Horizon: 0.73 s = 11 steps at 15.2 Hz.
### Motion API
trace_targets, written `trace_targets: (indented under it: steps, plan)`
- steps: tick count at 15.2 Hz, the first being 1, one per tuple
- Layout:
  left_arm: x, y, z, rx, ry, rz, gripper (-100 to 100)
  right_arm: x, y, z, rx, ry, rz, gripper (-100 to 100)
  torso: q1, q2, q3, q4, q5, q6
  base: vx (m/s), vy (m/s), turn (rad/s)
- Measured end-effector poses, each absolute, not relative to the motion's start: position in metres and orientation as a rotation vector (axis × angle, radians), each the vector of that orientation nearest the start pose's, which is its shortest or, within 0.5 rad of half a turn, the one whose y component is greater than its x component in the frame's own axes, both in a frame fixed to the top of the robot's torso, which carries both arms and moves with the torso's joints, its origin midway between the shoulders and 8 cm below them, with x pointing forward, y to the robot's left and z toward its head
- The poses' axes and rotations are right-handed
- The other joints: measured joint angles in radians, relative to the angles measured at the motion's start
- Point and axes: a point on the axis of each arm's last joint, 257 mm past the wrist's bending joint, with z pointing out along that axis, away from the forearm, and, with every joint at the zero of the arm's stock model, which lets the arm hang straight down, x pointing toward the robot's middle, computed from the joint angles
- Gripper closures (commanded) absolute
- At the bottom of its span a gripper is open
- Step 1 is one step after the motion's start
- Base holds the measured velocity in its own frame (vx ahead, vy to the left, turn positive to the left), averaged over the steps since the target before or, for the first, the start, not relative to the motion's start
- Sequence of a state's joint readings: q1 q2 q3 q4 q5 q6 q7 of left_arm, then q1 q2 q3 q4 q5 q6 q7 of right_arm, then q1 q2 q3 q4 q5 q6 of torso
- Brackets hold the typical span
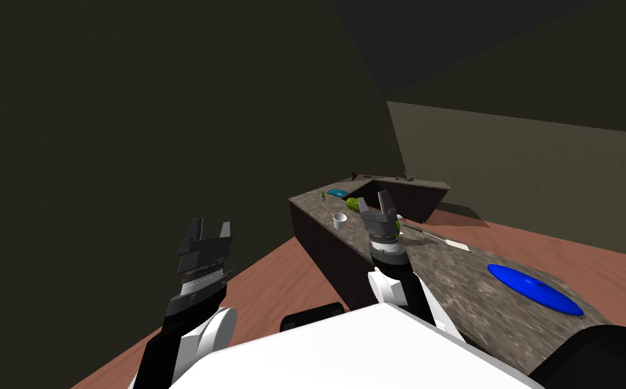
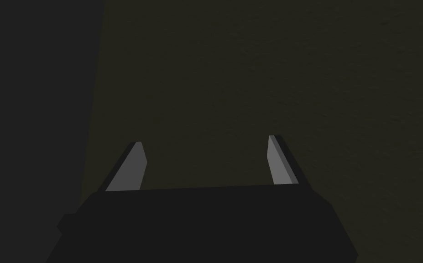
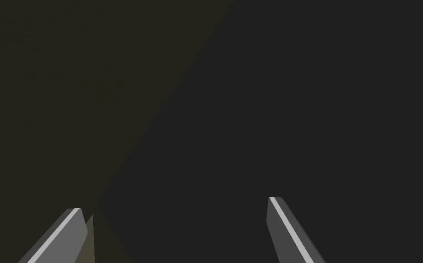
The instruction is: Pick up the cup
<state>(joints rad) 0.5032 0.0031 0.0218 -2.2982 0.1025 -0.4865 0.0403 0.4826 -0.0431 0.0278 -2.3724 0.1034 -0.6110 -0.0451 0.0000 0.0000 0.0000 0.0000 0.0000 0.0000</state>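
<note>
while the white cup (image 1: 340, 220) stands untouched near the long edge of the surface (image 1: 453, 277), the right hand (image 1: 374, 201) hangs near it, spread wide and empty, the left hand (image 1: 210, 228) likewise, so the whole grasp remains to do.

The cup (image 1: 340, 220) is small and white (mouth up, so upright). It stands on the mottled brown worktop (image 1: 453, 277) near its edge, a little apart from my right claw (image 1: 375, 200).
</note>
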Motion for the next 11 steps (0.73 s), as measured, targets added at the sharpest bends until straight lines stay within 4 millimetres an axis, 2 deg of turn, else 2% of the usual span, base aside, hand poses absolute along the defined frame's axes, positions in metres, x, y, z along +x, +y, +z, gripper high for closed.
trace_targets:
  steps: [5,11]
  plan:
    - [0.339,0.298,0.030,-0.728,0.535,-1.382,0,0.318,-0.230,0.069,0.358,0.659,1.348,-100,0.003,0.001,0.000,0.000,0.001,0.000,-0.014,0.045,-0.010]
    - [0.339,0.298,0.030,-0.728,0.535,-1.382,0,0.335,-0.217,0.032,0.295,0.838,1.299,-100,0.004,0.000,0.000,0.000,0.001,0.000,-0.007,0.056,-0.009]
